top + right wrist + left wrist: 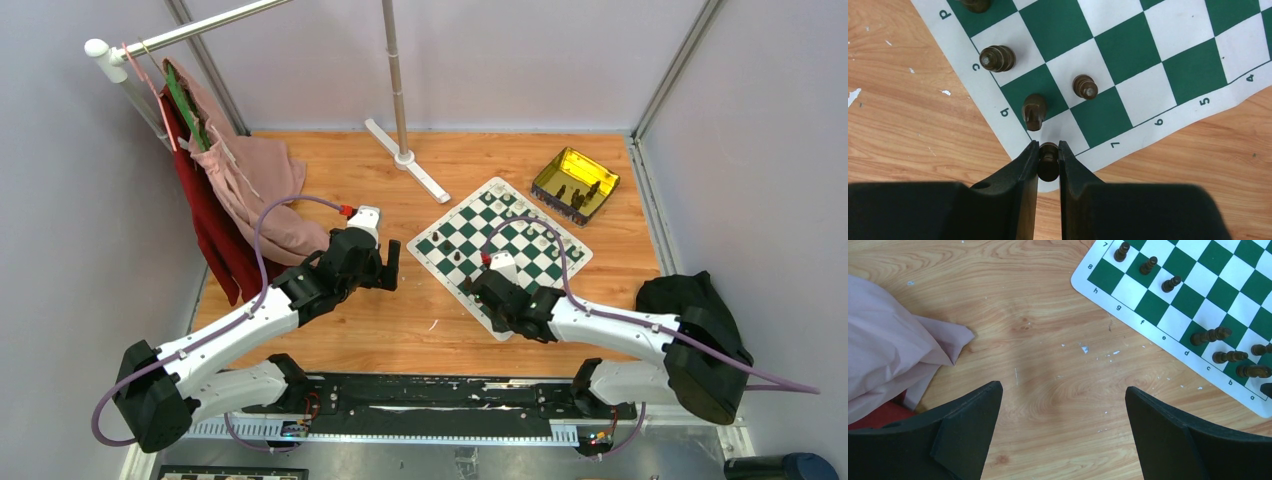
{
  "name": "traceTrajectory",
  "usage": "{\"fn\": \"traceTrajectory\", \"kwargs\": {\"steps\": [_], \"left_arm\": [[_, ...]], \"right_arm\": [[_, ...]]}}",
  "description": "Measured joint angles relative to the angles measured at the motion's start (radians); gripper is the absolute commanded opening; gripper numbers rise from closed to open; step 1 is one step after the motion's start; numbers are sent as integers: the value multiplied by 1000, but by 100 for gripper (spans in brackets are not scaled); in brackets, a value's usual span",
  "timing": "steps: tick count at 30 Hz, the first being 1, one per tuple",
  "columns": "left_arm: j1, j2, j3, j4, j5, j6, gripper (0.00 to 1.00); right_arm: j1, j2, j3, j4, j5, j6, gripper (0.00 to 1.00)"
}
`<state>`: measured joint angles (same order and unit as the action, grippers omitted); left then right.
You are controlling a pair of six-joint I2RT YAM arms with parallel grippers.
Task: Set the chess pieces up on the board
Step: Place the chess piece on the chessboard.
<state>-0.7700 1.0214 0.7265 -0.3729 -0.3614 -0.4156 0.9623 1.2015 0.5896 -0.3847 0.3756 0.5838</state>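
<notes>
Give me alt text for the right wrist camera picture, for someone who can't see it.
The right claw is shut on a dark brown chess piece at a corner of the green-and-white board. Other dark pieces stand on nearby squares, with wooden table around the board.

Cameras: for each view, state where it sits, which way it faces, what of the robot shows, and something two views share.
Top external: above and behind the robot, facing down over the table; both arms show.
Left wrist: on the left arm, facing down at wood beside the board; open left gripper shows.
Right wrist: on the right arm, facing down at the board's corner; right gripper grips a dark chess piece.
Shared: top and left wrist show the pink cloth.
</notes>
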Motion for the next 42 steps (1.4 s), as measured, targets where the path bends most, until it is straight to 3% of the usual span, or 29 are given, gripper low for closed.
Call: {"fn": "traceTrajectory", "kwargs": {"steps": [18, 26, 42], "left_arm": [[0, 0, -6, 1, 2, 12, 100], [0, 0, -16, 3, 3, 12, 100], [0, -3, -20, 2, 10, 3, 100]], "right_arm": [[5, 23, -26, 6, 40, 32, 1], [5, 26, -30, 12, 41, 34, 9], [5, 29, -31, 24, 44, 34, 3]]}}
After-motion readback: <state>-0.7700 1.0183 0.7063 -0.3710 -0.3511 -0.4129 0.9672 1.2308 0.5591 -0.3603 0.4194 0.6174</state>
